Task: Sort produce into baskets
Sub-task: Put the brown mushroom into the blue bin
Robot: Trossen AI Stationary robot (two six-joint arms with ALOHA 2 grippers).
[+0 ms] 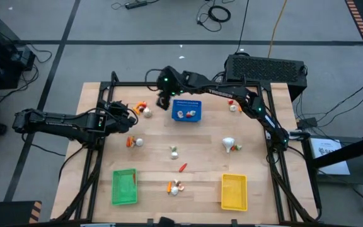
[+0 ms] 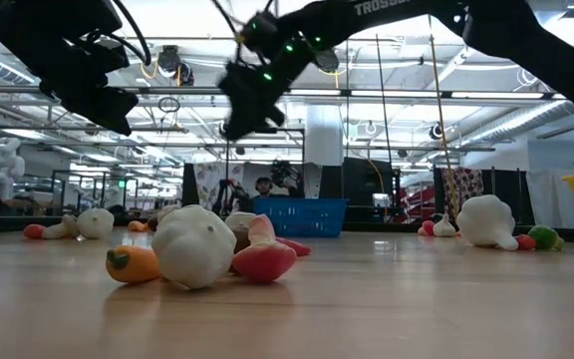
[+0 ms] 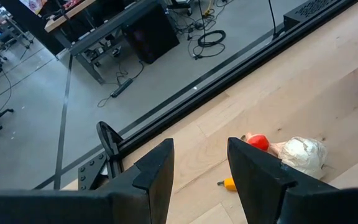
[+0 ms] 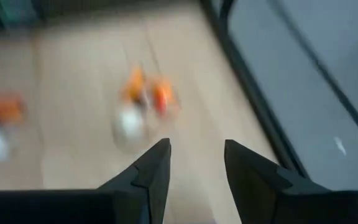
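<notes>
Blue basket [image 1: 186,111] holds seemingly three pieces; right claw [image 1: 163,101] beside it and left claw [image 1: 133,116] both gape empty.

I see three baskets: one [image 1: 186,111] at table's far middle with three pieces inside, one [image 1: 124,186] near left, one [image 1: 234,192] near right. Produce [image 1: 174,151] scattered between them. Right gripper [image 1: 163,99] just left of far basket.
</notes>
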